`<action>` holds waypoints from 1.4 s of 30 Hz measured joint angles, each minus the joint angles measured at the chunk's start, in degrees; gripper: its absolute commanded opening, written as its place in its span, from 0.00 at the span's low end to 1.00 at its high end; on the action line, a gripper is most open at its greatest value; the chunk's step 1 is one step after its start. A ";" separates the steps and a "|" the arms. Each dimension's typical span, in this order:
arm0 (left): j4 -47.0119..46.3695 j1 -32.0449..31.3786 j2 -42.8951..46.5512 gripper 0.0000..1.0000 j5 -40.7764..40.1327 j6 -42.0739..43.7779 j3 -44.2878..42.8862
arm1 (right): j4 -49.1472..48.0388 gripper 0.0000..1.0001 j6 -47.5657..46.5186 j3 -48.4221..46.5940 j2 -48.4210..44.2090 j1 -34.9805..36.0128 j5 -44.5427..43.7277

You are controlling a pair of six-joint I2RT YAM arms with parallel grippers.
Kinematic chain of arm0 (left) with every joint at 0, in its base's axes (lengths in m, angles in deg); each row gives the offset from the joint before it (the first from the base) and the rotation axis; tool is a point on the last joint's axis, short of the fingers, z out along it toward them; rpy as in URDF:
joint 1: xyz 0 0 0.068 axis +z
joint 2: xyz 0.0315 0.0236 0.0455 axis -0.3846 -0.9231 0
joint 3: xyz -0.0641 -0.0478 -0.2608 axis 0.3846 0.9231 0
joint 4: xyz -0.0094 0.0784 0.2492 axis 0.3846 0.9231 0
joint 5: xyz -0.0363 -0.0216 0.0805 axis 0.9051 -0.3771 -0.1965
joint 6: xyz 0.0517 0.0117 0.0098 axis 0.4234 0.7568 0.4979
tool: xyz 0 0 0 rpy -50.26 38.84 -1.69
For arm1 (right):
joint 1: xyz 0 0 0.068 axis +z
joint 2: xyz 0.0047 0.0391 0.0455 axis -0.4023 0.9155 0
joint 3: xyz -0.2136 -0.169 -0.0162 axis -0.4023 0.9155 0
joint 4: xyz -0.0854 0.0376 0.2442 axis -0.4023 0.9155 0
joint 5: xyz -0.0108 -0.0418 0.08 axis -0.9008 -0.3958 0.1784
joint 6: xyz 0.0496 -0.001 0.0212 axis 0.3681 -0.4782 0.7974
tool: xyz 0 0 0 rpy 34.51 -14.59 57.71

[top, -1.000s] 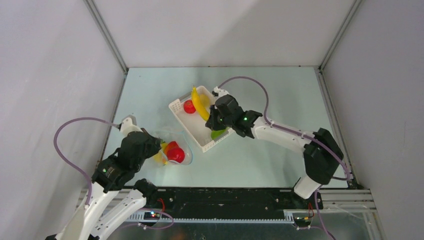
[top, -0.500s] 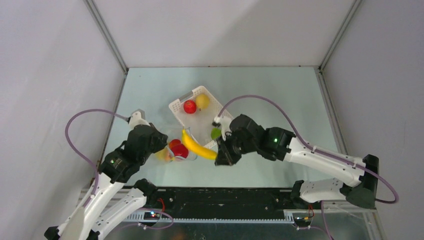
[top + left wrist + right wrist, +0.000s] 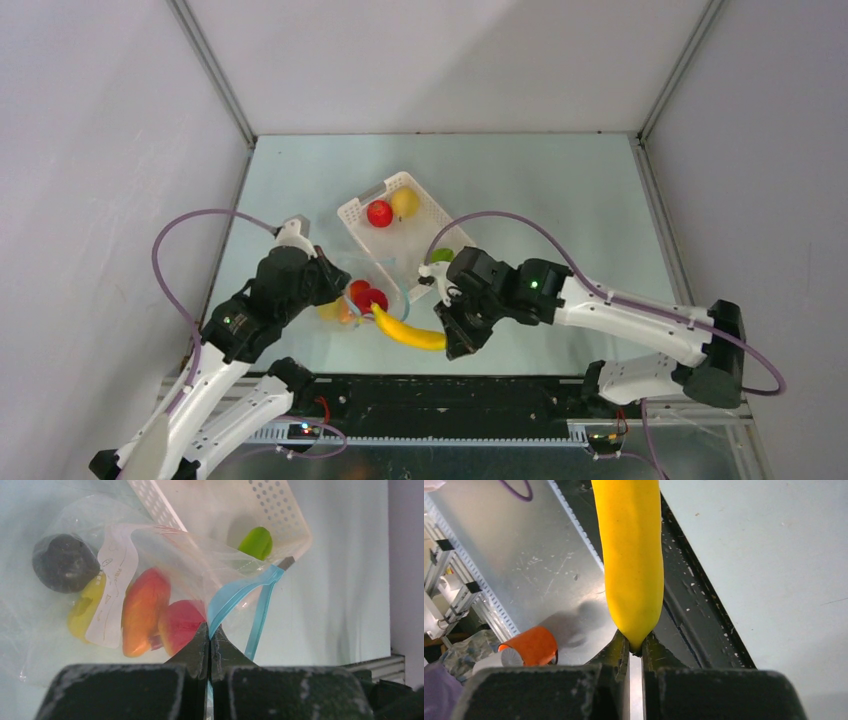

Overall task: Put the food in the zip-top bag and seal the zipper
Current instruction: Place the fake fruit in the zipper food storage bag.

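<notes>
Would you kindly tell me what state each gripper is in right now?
Left gripper: closed, pinching the zipper of the zip-top bag.
Right gripper: closed, holding the banana by one end.

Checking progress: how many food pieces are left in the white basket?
3: red apple and yellow pear at the basket's far end, green piece at its near-right corner. Others may be hidden.

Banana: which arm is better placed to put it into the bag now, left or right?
Right. The right gripper is shut on the banana, whose far tip is close to the mouth of the zip-top bag. The left gripper is busy pinching the zipper.
</notes>
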 measured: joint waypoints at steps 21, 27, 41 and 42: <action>-1.25 0.00 0.59 0.00 8.37 3.08 0.00 | 2.45 0.00 -1.53 -20.57 19.58 -2.38 -9.18; -1.95 -0.11 0.33 0.00 8.79 3.04 0.00 | 3.98 0.00 0.02 -26.03 26.10 -1.75 -8.33; -4.76 -1.29 0.61 0.00 9.90 2.84 1.01 | 3.17 0.16 12.55 -29.97 30.08 -4.44 1.81; -4.87 -1.51 0.61 0.00 9.88 2.82 1.01 | 2.43 0.19 13.68 -29.97 30.10 -4.44 2.62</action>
